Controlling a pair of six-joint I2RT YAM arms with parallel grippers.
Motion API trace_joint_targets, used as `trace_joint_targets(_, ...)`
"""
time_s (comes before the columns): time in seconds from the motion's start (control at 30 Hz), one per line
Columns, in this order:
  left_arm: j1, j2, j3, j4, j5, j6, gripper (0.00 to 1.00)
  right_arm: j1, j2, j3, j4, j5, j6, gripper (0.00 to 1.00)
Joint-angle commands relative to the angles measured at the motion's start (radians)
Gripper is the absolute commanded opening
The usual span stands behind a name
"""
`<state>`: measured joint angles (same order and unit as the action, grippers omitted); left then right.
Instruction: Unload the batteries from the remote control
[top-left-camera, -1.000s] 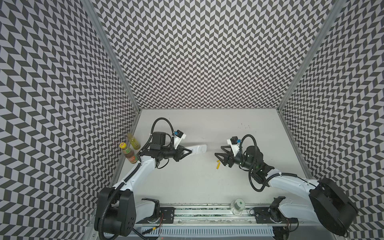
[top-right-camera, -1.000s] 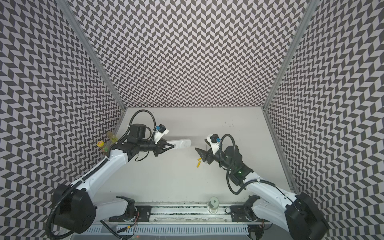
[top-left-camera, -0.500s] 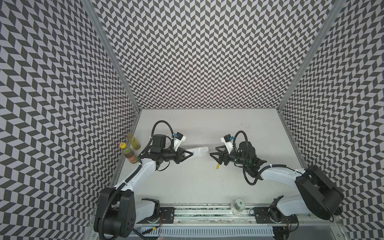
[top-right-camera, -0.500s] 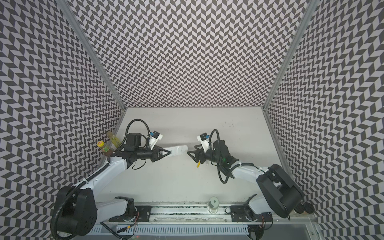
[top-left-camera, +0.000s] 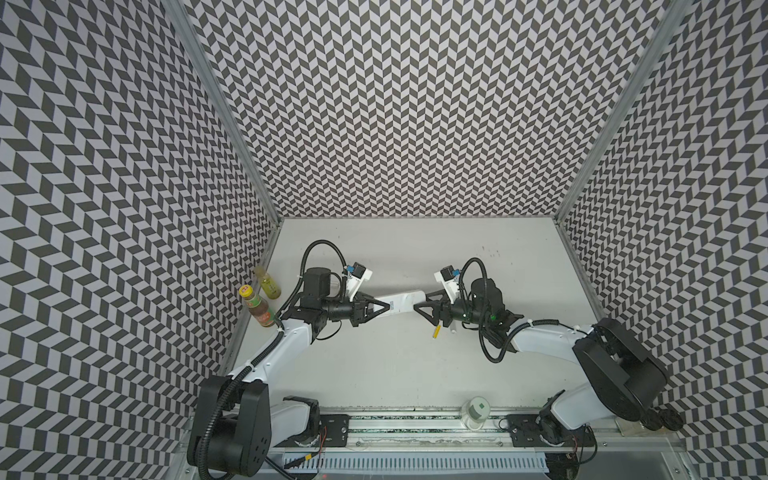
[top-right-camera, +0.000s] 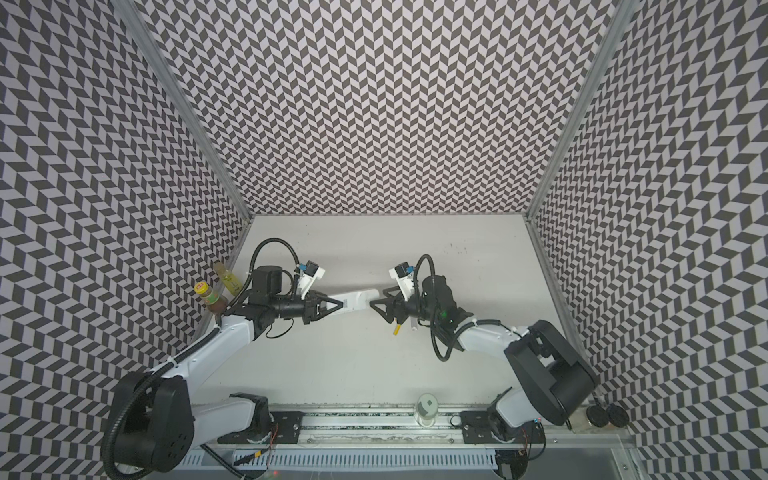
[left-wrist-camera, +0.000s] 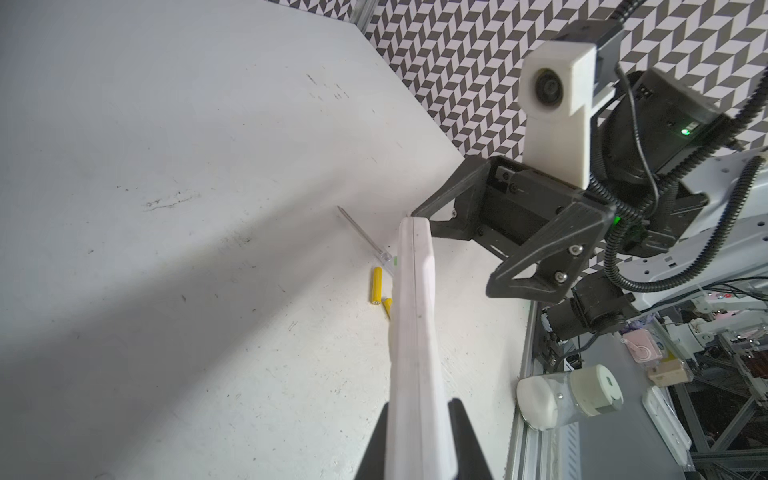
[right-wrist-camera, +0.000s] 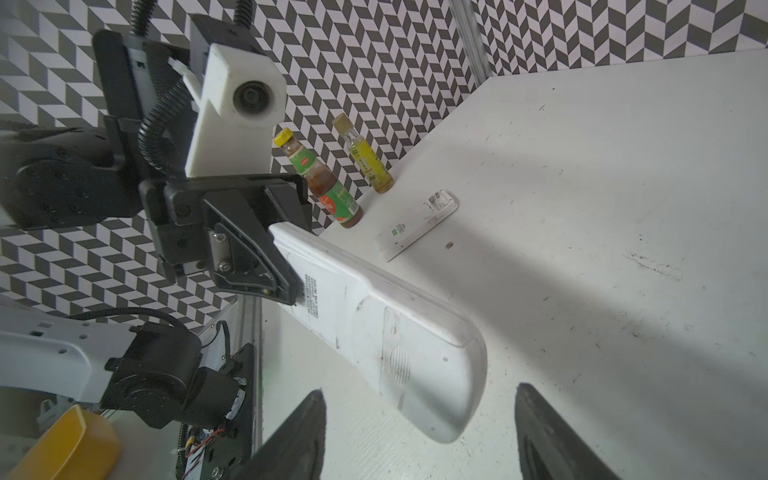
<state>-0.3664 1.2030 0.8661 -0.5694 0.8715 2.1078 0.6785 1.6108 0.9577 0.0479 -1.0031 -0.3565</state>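
remote (top-left-camera: 398, 308) (right-wrist-camera: 417, 224): two, both white
battery (left-wrist-camera: 376, 286) (left-wrist-camera: 387, 307): two in sight, both yellow, one partly hidden
screwdriver (left-wrist-camera: 365, 241): one
bottle (top-left-camera: 258, 309) (top-left-camera: 268, 284): two
jar (top-left-camera: 473, 411): one
arm (top-left-camera: 286, 345) (top-left-camera: 544, 345): two

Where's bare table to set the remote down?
Bare: the table strip along the back wall, and the front middle before the rail. Crowded: yellow batteries and screwdriver by the right pincer; bottles and a second remote by the left wall.
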Motion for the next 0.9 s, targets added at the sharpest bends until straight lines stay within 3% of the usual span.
trace_joint_targets(0.0, 0.003, 0.011, 0.002, -0.008, 0.003, 0.604, 0.09, 0.015, -0.029, 0.012, 0.054, 0.033, -0.076, 0.45)
trace_joint_targets(0.13, 0.02, 0.01, -0.002, -0.014, 0.002, 0.604, 0.0, 0.012, -0.102, -0.025, 0.105, 0.138, -0.074, 0.56)
trace_joint_targets(0.23, 0.039, 0.013, -0.001, -0.034, -0.02, 0.591, 0.0, 0.003, -0.172, -0.053, 0.131, 0.202, -0.053, 0.63)
trace_joint_targets(0.47, 0.07, 0.005, -0.001, -0.032, -0.103, 0.441, 0.0, -0.028, -0.404, -0.219, 0.294, 0.373, 0.013, 0.65)
trace_joint_targets(0.63, 0.073, 0.002, 0.028, 0.072, -0.109, 0.09, 0.0, -0.054, -0.588, -0.395, 0.479, 0.569, 0.112, 0.66)
trace_joint_targets(0.77, 0.072, 0.021, 0.081, 0.091, -0.129, -0.161, 0.0, -0.059, -0.692, -0.447, 0.471, 0.699, 0.16, 0.69)
trace_joint_targets(0.87, 0.071, 0.028, 0.127, 0.15, -0.115, -0.497, 0.0, -0.059, -0.749, -0.489, 0.5, 0.766, 0.203, 0.73)
